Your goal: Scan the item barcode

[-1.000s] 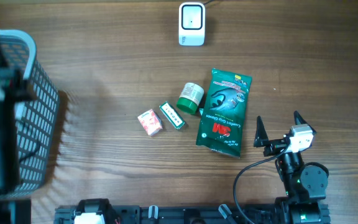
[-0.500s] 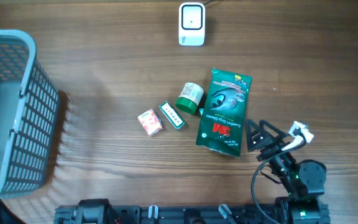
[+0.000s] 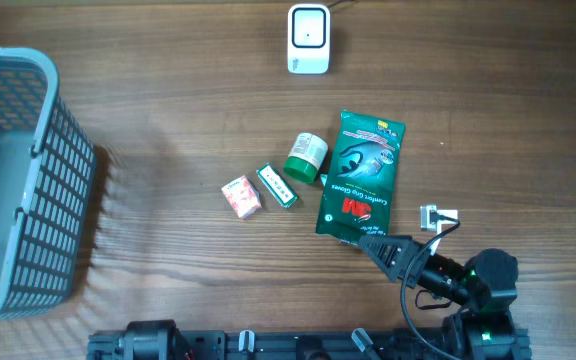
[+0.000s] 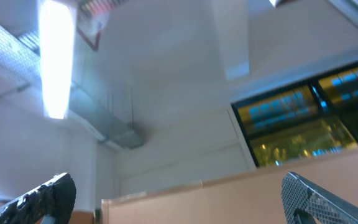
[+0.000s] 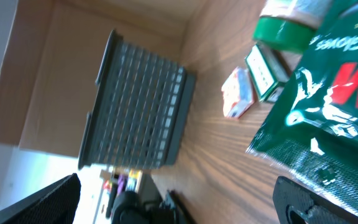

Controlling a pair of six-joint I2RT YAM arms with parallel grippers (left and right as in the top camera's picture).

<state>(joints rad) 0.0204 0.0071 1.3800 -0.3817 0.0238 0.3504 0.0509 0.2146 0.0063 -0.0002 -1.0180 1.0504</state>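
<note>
Four items lie mid-table: a green glove packet, a green-capped bottle, a small green box and a small pink box. The white scanner stands at the far edge. My right gripper lies low at the packet's near corner, open and empty, apart from it. In the right wrist view the packet fills the right side, just ahead of the right gripper. My left gripper is out of the overhead view; it points up at a ceiling, open and empty.
A grey mesh basket stands at the table's left edge, also seen as the basket in the right wrist view. A white part of my right gripper, with a cable, shows right of the packet. A cardboard box edge shows beyond the left fingers.
The left arm, which was over the basket, has left the overhead view. The right arm has dropped and swung its gripper left toward the green packet's near corner.
</note>
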